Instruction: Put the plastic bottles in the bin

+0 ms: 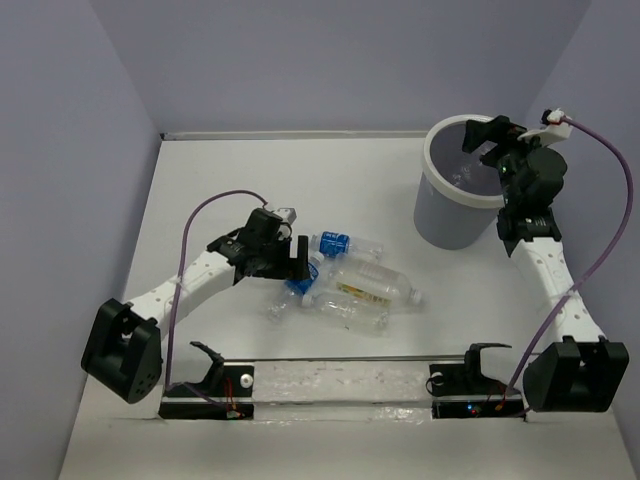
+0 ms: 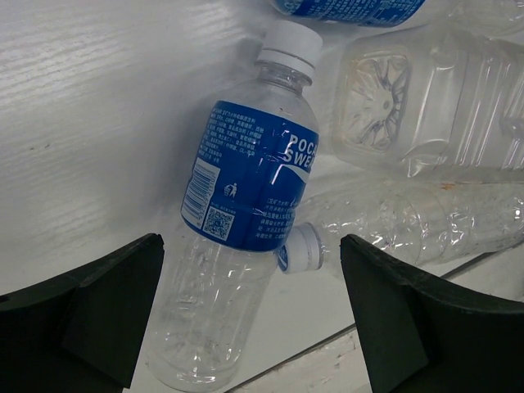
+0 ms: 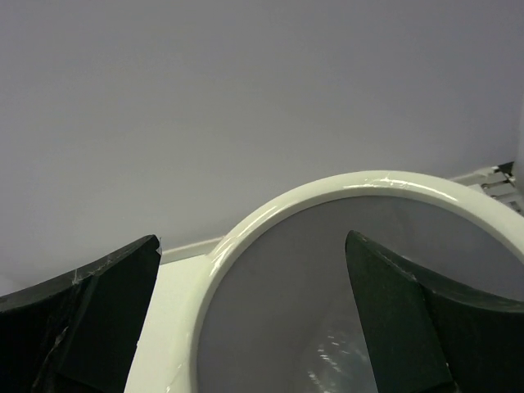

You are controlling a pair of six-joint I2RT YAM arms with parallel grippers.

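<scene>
Dimly, a bottle (image 1: 462, 175) glints inside the bin (image 1: 445, 215).

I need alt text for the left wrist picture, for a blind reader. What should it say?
A clear plastic bottle with a blue label and white cap lies on the white table, between the black fingers of the open left pincer. A larger clear bottle and an unlabelled one lie beside it.

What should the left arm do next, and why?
Probably lower the left arm's jaws around the blue-labelled bottle and close them: they stand open above it, and it lies flat on the table between them, untouched.
</scene>
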